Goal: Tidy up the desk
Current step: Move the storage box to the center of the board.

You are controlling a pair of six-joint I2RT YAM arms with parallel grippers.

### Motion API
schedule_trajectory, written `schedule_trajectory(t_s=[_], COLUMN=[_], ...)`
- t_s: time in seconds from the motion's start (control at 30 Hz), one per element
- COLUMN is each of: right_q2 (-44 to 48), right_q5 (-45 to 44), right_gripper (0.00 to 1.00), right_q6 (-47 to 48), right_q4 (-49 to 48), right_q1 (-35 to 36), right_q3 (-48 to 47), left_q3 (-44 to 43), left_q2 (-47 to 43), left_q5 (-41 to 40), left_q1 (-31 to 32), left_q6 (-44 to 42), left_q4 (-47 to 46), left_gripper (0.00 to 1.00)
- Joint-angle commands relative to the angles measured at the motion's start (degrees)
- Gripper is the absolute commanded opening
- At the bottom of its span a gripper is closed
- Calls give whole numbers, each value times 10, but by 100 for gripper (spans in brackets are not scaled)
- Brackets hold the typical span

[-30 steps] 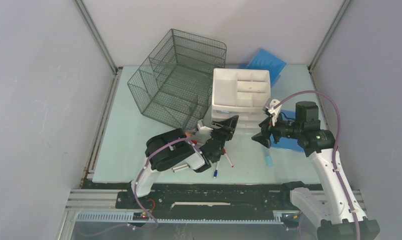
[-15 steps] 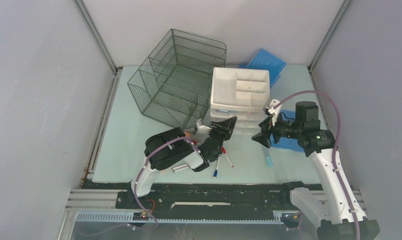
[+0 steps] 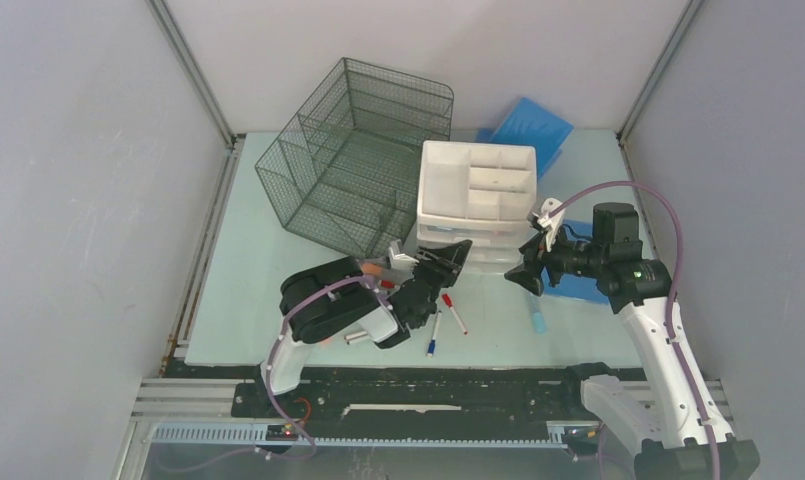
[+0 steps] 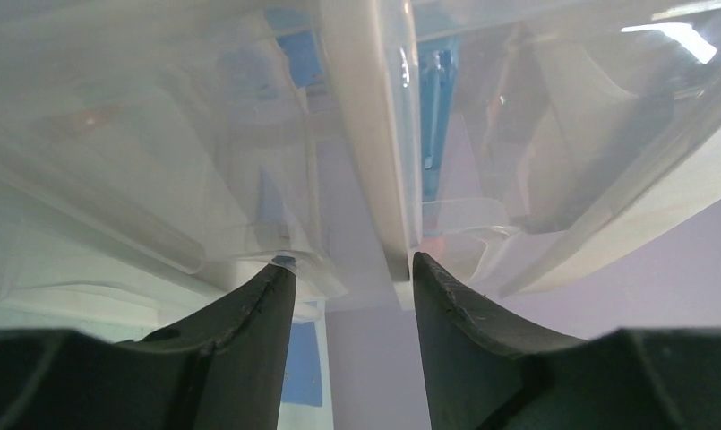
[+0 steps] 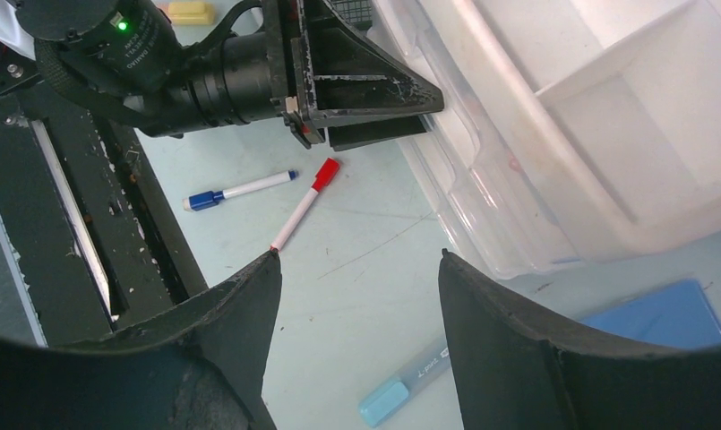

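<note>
On the desk (image 3: 268,290), the wire organizer (image 3: 353,160) stood at the back left, with the drawer unit (image 3: 478,195) just beside it on the right and a folder (image 3: 533,125) behind that unit's right rear. Before the unit lay a marker (image 3: 454,313) and, nearer the front edge, a second marker (image 3: 433,335). A pen (image 3: 537,320) lay to their right, near a flat pad (image 3: 583,288).

The pale green surface (image 3: 268,290) carries a wire basket (image 3: 353,160) at the back left and a white drawer unit (image 3: 478,195) just beside it. A blue folder (image 3: 530,124) is at the far edge. Nearer the front lie a red-capped pen (image 3: 454,313), a blue-capped pen (image 3: 433,335) and a light-blue marker (image 3: 536,318).
</note>
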State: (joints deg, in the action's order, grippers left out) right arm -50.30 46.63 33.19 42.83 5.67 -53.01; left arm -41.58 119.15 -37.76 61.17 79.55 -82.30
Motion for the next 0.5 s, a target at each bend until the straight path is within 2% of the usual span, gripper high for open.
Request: schedule_trajectory(t_s=[0.0,0.33,0.47], right_q2=[9,9,10], right_q5=[7,18,48], right_gripper=[72,73,73], right_q6=[3,5,32], right_q4=[-6,-2,12], right_q1=[-5,-12,-10], right_q3=[-20,-20,-20], left_q3=[18,73,85], left_q2=[-48,-83,-89], left_q5=[7,19,32], left_q1=[7,16,18], left_q6=[4,11,17], left_q4=[-51,-51,-51], left_gripper=[53,54,54])
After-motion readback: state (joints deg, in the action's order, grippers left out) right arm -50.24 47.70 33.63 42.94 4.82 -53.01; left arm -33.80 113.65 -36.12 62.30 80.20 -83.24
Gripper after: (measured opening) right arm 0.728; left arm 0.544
